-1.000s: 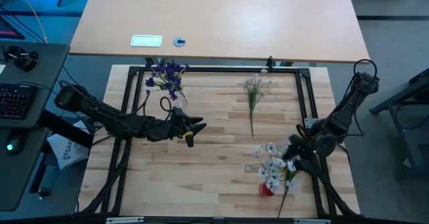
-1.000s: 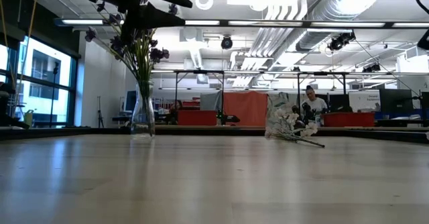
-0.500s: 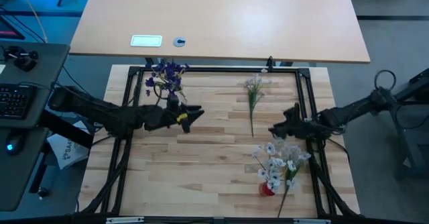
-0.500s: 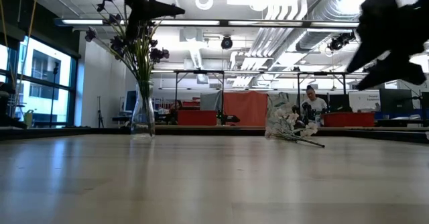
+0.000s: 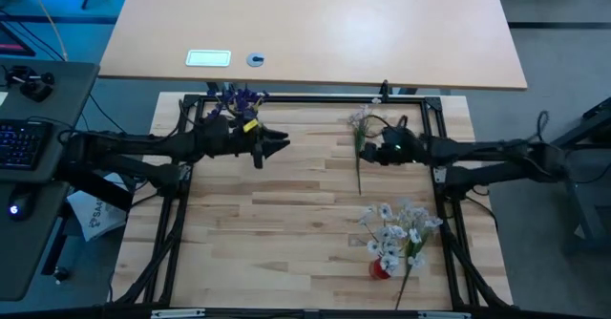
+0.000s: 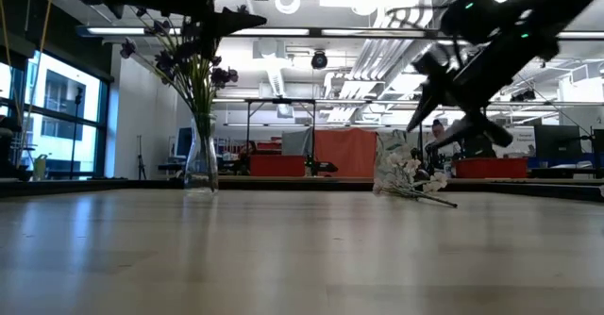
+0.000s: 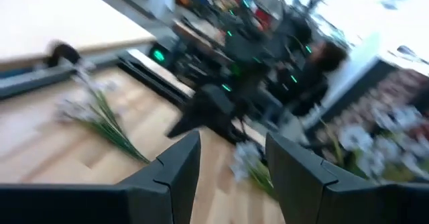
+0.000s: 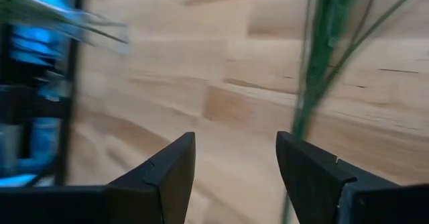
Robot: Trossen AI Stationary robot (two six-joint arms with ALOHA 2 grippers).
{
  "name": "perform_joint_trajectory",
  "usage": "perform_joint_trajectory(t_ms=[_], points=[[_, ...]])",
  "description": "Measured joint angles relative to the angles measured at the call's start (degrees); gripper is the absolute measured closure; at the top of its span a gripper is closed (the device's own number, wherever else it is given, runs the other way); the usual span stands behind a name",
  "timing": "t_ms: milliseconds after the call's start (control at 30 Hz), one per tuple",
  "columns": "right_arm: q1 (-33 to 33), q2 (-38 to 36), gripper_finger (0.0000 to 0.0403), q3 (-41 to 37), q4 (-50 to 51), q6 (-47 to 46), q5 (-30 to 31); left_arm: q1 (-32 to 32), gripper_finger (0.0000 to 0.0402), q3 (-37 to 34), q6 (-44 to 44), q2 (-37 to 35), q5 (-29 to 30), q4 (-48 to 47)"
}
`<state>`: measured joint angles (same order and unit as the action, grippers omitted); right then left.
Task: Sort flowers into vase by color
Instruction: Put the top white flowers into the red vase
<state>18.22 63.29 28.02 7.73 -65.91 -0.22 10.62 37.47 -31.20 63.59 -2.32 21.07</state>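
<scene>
One clear vase [image 6: 200,155] of purple flowers [image 5: 237,100], one loose pale spray [image 5: 361,133], one white bunch [image 5: 393,231], two arms

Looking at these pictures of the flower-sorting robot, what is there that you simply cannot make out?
- High view: the vase holding the purple flowers is hidden under the left gripper.
- High view: the red thing under the white bunch, covered by blooms.
- Left wrist view: motion blur smears everything.
- Low view: the distant person, behind the right arm.
</scene>
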Motion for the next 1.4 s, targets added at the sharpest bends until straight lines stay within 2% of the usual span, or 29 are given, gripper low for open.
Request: perform_joint_trajectory(t_ms=[133,233,367,500,633,700,900,1067,1267,1400], points=[[2.2,9.2,0.0202,8.1,7.9,5.7,-1.8,1.3,0.0243,0.0,1.2,0.0,-8.3,-1.5],[3.2,15.6,0.0202,15.5,17.8,10.0,2.0,1.5,0.0243,0.0,2.6,0.0,-12.3,-1.7],[5.5,23.3,0.0202,22.7,27.5,12.0,5.9,1.5,0.0243,0.0,3.4,0.0,-14.6,-1.7],[8.3,28.9,0.0202,26.0,27.7,14.0,2.4,1.3,0.0243,0.0,3.4,0.0,-17.7,-2.3],[10.0,32.8,0.0202,26.7,27.5,17.1,-1.0,1.2,0.0243,0.0,5.8,-0.2,-27.6,-6.3],[10.6,34.2,0.0202,26.7,27.3,17.3,-1.6,1.1,0.0243,0.0,5.9,-0.7,-30.0,-10.1],[11.1,35.7,0.0202,26.7,25.1,18.3,-1.9,-0.4,0.0243,-0.1,7.4,-2.8,-29.1,-18.1],[11.1,35.7,0.0202,26.7,24.8,18.8,-1.9,-2.3,0.0243,-2.4,6.1,-5.8,-26.8,-15.0],[11.0,35.1,0.0202,26.7,23.7,19.9,-7.8,-4.9,0.0243,-3.3,-0.2,-11.0,-21.3,-14.1],[11.0,34.6,0.0202,26.7,23.5,19.9,-7.2,-6.4,0.0243,-3.3,-1.2,-14.9,-18.7,-14.0]])
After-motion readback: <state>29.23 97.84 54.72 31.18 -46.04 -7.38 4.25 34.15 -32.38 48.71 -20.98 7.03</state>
